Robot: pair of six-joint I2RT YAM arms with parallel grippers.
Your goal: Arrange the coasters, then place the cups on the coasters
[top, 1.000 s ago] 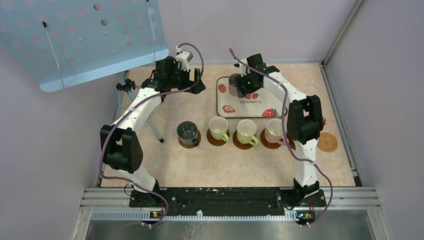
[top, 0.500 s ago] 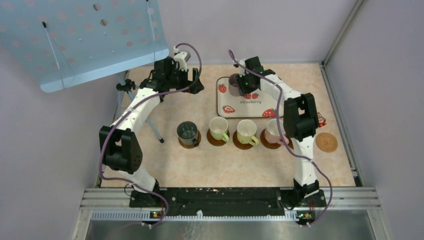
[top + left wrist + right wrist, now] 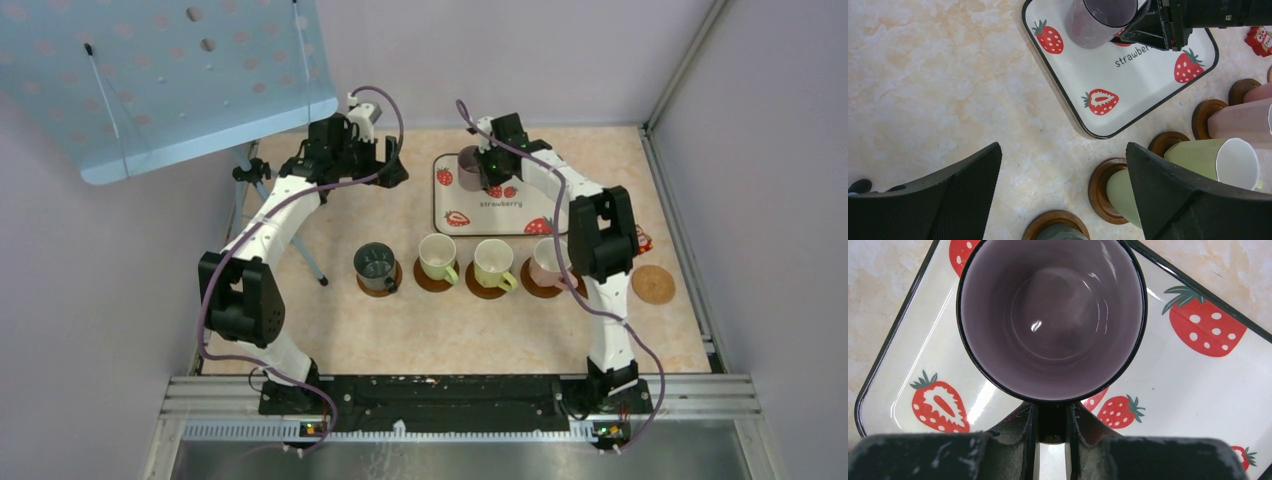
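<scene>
Right gripper (image 3: 1052, 426) pinches only the thin handle of the mauve cup (image 3: 1052, 315), upright on the strawberry tray (image 3: 1198, 385), so a lift may swing or slip it, clipping the pink cup (image 3: 547, 262) en route to the bare coaster (image 3: 654, 285); left gripper (image 3: 1063, 155) gapes wide, empty.

This is a robot test cell, not a home: plain lilac walls (image 3: 520, 50) box in a marble-print table (image 3: 400, 330), two arms (image 3: 262, 228) stand bolted to an aluminium rail (image 3: 700, 386) on its near edge, and a perforated blue panel (image 3: 170, 70) overhangs the far-left corner.
</scene>
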